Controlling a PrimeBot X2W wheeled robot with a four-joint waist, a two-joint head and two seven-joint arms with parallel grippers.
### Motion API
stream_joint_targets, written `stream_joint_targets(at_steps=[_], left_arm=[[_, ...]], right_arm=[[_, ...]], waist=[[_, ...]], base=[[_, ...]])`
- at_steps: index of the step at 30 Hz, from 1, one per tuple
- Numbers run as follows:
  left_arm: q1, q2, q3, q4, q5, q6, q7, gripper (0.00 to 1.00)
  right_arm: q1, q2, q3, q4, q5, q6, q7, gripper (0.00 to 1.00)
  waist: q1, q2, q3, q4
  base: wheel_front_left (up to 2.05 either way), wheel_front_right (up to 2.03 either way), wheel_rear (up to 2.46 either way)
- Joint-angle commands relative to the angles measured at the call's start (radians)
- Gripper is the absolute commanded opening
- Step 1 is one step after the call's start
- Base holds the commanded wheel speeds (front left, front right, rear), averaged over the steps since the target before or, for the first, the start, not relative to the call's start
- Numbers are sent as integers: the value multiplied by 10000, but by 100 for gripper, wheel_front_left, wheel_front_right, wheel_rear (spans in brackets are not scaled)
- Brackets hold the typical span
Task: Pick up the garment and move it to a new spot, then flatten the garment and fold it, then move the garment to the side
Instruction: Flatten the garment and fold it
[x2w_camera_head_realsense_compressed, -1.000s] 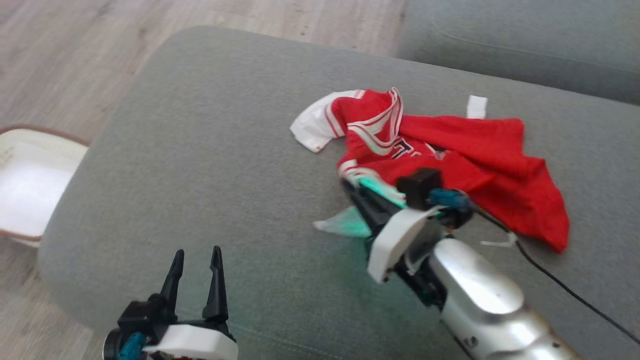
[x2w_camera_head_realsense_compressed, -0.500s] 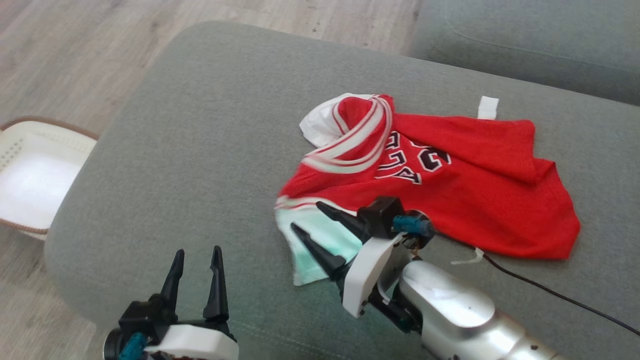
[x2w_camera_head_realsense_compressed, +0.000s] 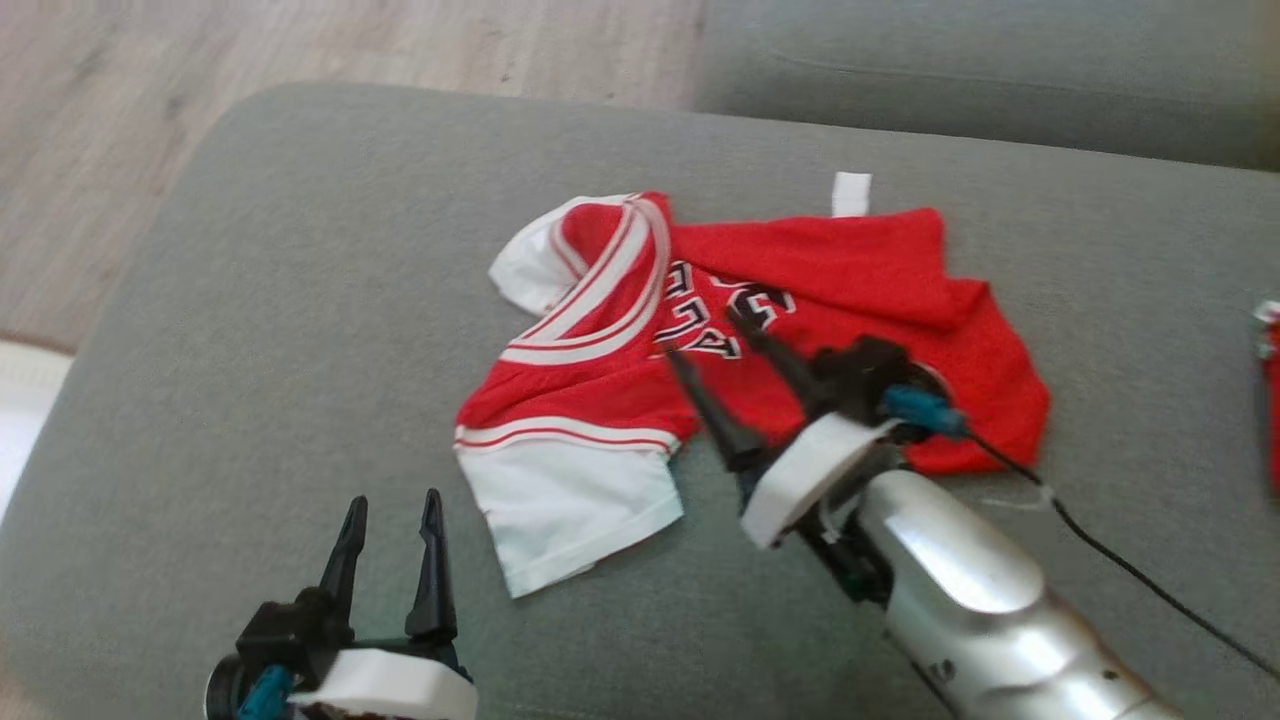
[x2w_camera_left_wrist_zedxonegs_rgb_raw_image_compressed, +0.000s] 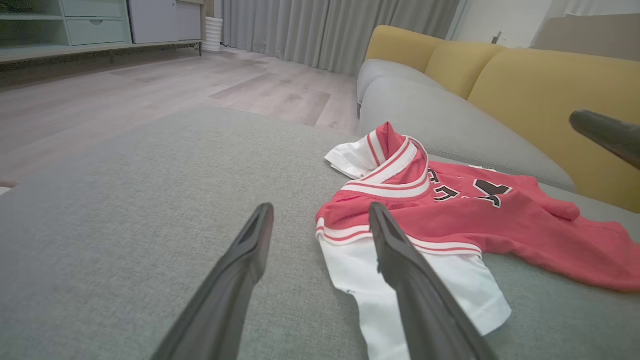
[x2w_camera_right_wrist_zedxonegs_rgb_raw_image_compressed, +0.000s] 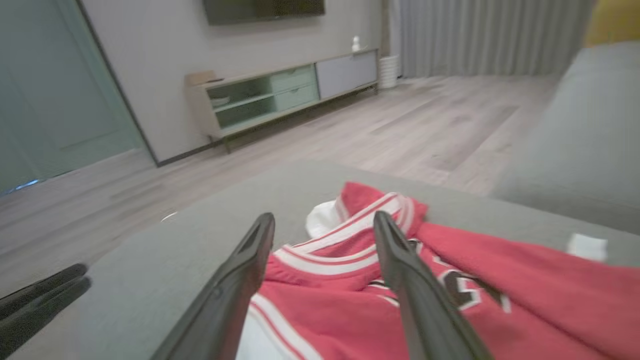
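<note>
Garment lies crumpled on the grey sofa cushion, roughly at its middle, numerals facing up; one white sleeve is spread toward you, the other is bunched under the striped collar, and the far hem is folded over near the small white tag. Your right end effector stands over the chest with its fingers spread wide and nothing between them; from its wrist view it looks clear of the cloth, though you cannot be sure of the gap. Your left end effector is likewise open and empty, low at the near edge of the cushion, apart from the near sleeve; its wrist view looks straight along that sleeve. By my reading the relocation is finished and flattening is the step in hand; nothing is folded yet. The next move likely calls for both arms: pinch opposite edges, such as the bunched shoulder and the doubled hem, and draw them apart; mind the black cable trailing across the cushion.
</note>
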Motion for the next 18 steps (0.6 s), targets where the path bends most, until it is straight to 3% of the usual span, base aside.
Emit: stream_joint_targets(at_steps=[1, 10, 18], left_arm=[[-192, 87, 349, -301, 57, 20, -119, 100], [5, 196, 313, -376, 33, 64, -64, 100], [-114, 304, 227, -465, 59, 53, 30, 100]], right_arm=[[196, 190, -296, -152, -215, 65, -167, 100], [1619, 191, -3776, 476, -2372, 65, -310, 100], [2109, 191, -6821, 898, -3821, 65, 47, 100]], waist=[[0, 0, -186, -411], [0, 0, -452, -1358], [0, 0, -160, -1304]], base=[[0, 0, 0], [0, 0, 0], [0, 0, 0]])
